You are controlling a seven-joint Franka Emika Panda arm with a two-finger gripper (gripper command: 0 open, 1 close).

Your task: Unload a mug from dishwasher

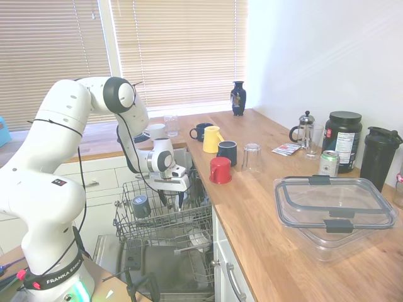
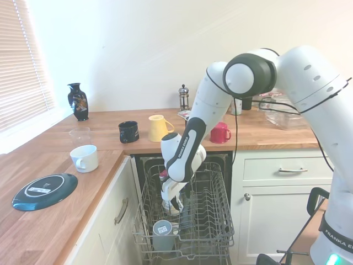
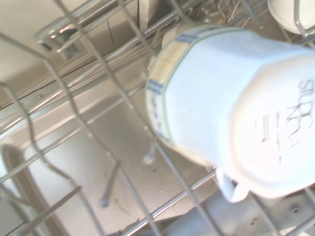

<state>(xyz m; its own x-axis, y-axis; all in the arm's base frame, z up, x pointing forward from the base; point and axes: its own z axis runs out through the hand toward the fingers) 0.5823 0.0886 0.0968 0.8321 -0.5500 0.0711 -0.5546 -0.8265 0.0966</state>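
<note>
The mug [image 3: 236,108] fills our wrist view, upside down among the wires of the dishwasher [image 2: 209,226] rack, its printed base facing the camera. We see the tool [image 2: 172,205] lowered into the rack right at it, with its jaws open. A grey mug [image 2: 162,231] sits nearer the rack's front. On the tabletop [image 1: 264,207] stand a red mug [image 1: 220,170], a yellow mug [image 1: 212,138] and a glass [image 1: 252,157].

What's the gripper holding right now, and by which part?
Cannot tell. The gripper is low in the dishwasher rack, right at the mug, which sits base-up in the wrist view, but neither exterior view shows a grip on it.
</note>
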